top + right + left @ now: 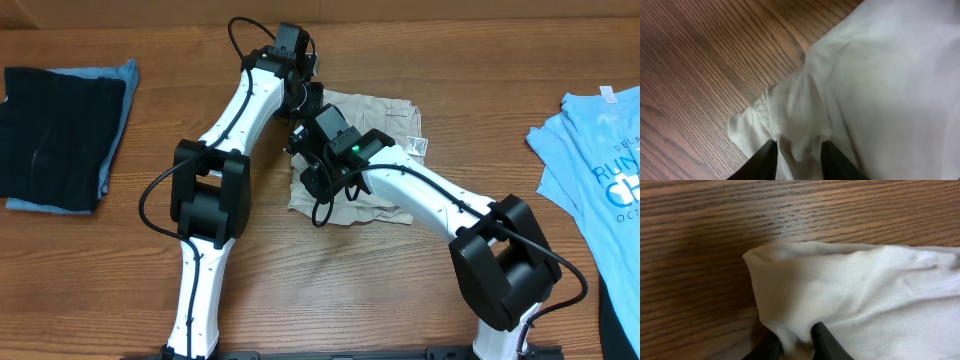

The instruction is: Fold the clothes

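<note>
The pale beige shorts lie crumpled at the middle of the wooden table, with a small white label near their right edge. My left gripper is at their far left corner. In the left wrist view it is partly open around a fold of the shorts. My right gripper is at their left edge, nearer the front. In the right wrist view its fingers are closing on a bunched fold of the shorts by a stitched hem. The arms hide much of the shorts' left side.
A black folded garment lies on a blue cloth at the far left. A light blue printed T-shirt lies at the right edge, with a dark cloth below it.
</note>
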Controlling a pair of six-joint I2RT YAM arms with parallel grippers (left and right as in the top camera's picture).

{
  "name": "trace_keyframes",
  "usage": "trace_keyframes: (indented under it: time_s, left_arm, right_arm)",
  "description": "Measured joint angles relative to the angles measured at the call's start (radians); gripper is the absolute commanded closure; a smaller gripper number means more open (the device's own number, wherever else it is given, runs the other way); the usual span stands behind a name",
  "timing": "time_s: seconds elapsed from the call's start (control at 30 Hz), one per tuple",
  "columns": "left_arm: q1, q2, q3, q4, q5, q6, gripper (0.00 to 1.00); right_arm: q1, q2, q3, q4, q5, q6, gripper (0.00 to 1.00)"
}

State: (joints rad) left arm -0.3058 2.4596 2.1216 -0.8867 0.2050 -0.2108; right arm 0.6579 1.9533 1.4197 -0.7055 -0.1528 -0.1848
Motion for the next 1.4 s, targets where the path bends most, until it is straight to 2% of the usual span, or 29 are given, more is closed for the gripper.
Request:
trace_keyframes:
  time_s: [0.1,0.2,0.33,0.53,0.8,0.83,0.87,0.93,0.97,1.0,1.07,1.1,1.13,1.17,1.2,1.23,1.3,1.4]
  left_arm:
    - [0.001,0.0,0.001,-0.001,0.0,0.0,0.79]
    - [0.001,0.0,0.002,-0.003,0.0,0.0,0.79]
    - [0.001,0.0,0.002,-0.003,0.0,0.0,0.8]
    - [0.004,0.0,0.002,-0.013,0.004,0.002,0.95]
    - [0.006,0.0,0.002,-0.033,0.023,0.0,0.95]
    - [0.006,0.0,0.002,-0.033,0.023,0.0,0.91]
    - [0.006,0.0,0.002,-0.033,0.023,0.0,0.8]
    - [0.006,0.0,0.002,-0.027,0.019,-0.004,0.7]
    - [0.007,0.001,0.005,-0.015,0.017,-0.002,0.57]
    - [0.014,0.01,0.032,-0.022,0.01,-0.003,0.51]
    - [0.026,0.029,0.127,-0.092,-0.001,-0.004,0.49]
    - [0.027,0.034,0.179,-0.124,-0.004,-0.006,0.49]
    - [0.028,0.042,0.27,-0.185,-0.008,-0.005,0.62]
    - [0.03,0.043,0.369,-0.235,-0.008,-0.005,0.83]
    - [0.031,0.041,0.423,-0.265,-0.006,-0.012,0.96]
    - [0.031,0.041,0.488,-0.327,0.003,-0.01,0.96]
    - [0.033,0.031,0.546,-0.436,0.063,-0.011,0.96]
    - [0.04,0.032,0.545,-0.576,0.243,0.027,0.96]
  right_arm:
    - [0.0,0.002,0.0,0.01,0.0,0.0,0.69]
    - [0.0,0.015,0.0,0.01,0.0,0.0,0.76]
    - [0.0,0.024,0.0,0.008,-0.001,-0.002,0.96]
    - [0.0,0.024,0.0,-0.045,-0.001,-0.003,0.96]
    - [-0.001,-0.028,0.021,-0.178,-0.024,-0.082,0.96]
    - [-0.001,-0.027,0.02,-0.178,-0.024,-0.087,0.96]
    - [-0.001,-0.028,0.019,-0.177,-0.026,-0.091,0.9]
    - [-0.001,-0.028,0.018,-0.18,-0.043,-0.098,0.85]
    - [0.008,-0.03,0.006,-0.191,-0.067,-0.099,0.66]
    - [0.021,-0.03,-0.001,-0.181,-0.085,-0.102,0.54]
    - [0.035,-0.03,-0.001,-0.163,-0.108,-0.098,0.53]
    - [0.036,-0.03,0.003,-0.167,-0.111,-0.094,0.57]
    - [0.035,-0.03,0.016,-0.177,-0.114,-0.079,0.66]
    - [0.032,-0.03,0.04,-0.185,-0.117,-0.057,0.73]
    - [0.025,-0.031,0.067,-0.205,-0.122,-0.029,0.85]
    - [0.008,-0.032,0.093,-0.227,-0.127,-0.005,0.94]
    - [-0.069,-0.042,0.13,-0.262,-0.154,0.054,0.96]
    - [-0.245,-0.045,0.133,-0.337,-0.246,0.086,0.95]
